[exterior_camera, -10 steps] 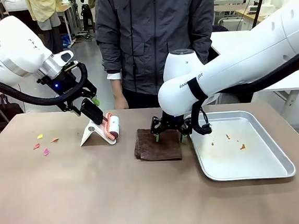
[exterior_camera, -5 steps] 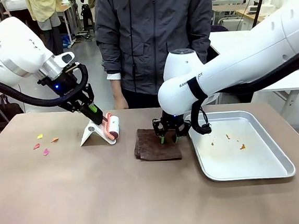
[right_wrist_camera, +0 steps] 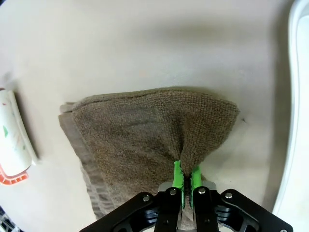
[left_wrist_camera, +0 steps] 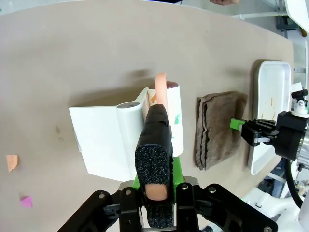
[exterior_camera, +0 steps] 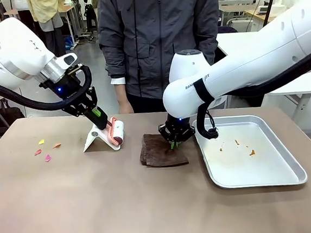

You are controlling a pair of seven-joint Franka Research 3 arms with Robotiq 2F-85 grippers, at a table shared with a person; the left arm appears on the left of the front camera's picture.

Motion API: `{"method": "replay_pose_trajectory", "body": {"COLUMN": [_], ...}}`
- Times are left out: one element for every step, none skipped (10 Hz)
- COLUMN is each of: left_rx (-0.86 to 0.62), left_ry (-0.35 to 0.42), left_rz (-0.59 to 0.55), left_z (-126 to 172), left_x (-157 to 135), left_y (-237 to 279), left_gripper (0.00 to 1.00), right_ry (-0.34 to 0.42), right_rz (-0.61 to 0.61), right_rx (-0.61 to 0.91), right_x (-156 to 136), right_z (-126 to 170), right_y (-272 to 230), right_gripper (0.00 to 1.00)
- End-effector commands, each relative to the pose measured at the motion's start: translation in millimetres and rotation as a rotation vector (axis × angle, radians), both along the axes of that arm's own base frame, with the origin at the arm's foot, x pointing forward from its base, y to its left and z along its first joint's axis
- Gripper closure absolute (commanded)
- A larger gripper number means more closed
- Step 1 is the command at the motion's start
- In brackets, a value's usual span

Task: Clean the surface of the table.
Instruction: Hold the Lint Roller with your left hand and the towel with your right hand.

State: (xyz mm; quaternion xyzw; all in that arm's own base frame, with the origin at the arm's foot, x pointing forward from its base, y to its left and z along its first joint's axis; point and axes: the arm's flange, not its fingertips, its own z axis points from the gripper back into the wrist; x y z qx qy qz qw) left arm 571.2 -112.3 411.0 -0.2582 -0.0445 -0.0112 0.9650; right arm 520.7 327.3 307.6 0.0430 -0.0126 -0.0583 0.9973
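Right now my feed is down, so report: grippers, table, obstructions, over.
Left gripper shut on lint roller. Right gripper shut on brown cloth. Table: paper scraps at robot's left. Metal tray close beside cloth.

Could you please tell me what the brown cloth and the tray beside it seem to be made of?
Brown cloth: likely terry towelling, matte; a looped, fuzzy nap and folded layers show. Tray: probably metal, perhaps aluminium or steel; silvery, faintly reflective, with a rolled rim.
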Motion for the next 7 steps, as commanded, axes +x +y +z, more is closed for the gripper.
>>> {"method": "replay_pose_trajectory", "body": {"left_rx": [-0.011,-0.011,-0.061,-0.066,-0.091,-0.126,-0.181], "left_ry": [-0.024,-0.026,-0.049,-0.052,-0.062,-0.056,-0.054], "left_rz": [-0.013,-0.012,-0.034,-0.035,-0.040,-0.060,-0.087], "left_z": [-1.2,-1.0,2.8,3.3,6.7,9.1,11.7], "left_x": [-4.3,-4.7,-9.1,-9.5,-11.4,-12.9,-16.1], "left_y": [7.4,7.5,1.8,1.6,0.5,0.7,2.6], "left_gripper": [1.00,1.00,1.00,1.00,1.00,1.00,1.00], "right_ry": [0.027,0.026,0.027,0.027,0.024,0.022,0.014], "right_rz": [0.011,0.009,-0.005,-0.006,-0.011,-0.020,-0.040], "right_rx": [0.006,0.006,0.021,0.021,0.036,0.048,0.075], "right_x": [1.0,1.8,2.9,2.8,2.8,2.4,2.2], "right_z": [-13.7,-14.0,-14.2,-14.1,-13.1,-12.1,-9.0], "right_y": [1.1,0.9,-1.7,-2.1,-5.2,-9.3,-15.9], "right_gripper": [1.00,1.00,1.00,1.00,1.00,1.00,1.00]}}
